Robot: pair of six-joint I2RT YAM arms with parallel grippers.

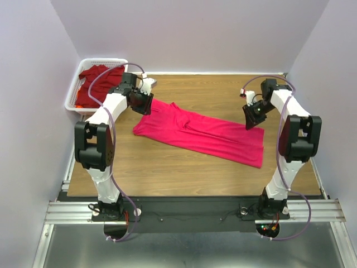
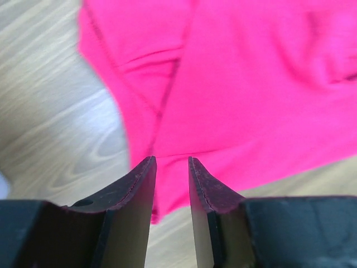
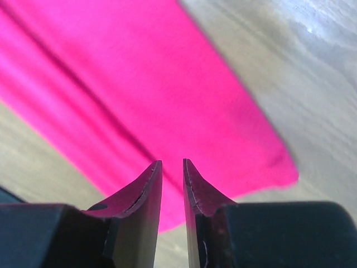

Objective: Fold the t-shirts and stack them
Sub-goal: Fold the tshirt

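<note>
The pink shirt (image 1: 201,133) is laid out as a long folded strip on the desk (image 1: 167,167), right of the basket (image 1: 72,97). The maroon shirt (image 1: 100,78) is heaped inside the basket. Light, limp cloth is expected, so the end corners are best pinched. The left hand (image 1: 144,108), at the basket end, and the right hand (image 1: 252,121), at the far end, are parted and empty.

A wood-grain tabletop (image 1: 167,167) is shown, with one bright pinkish-red t-shirt (image 1: 206,134) laid flat upon it. The shirt is folded into a long narrow band and set slantwise, from the far left toward the near right, with a few creases near its middle. A white mesh basket (image 1: 71,96) is placed at the far-left corner — whether on the tabletop or just beside it cannot be told.
</note>
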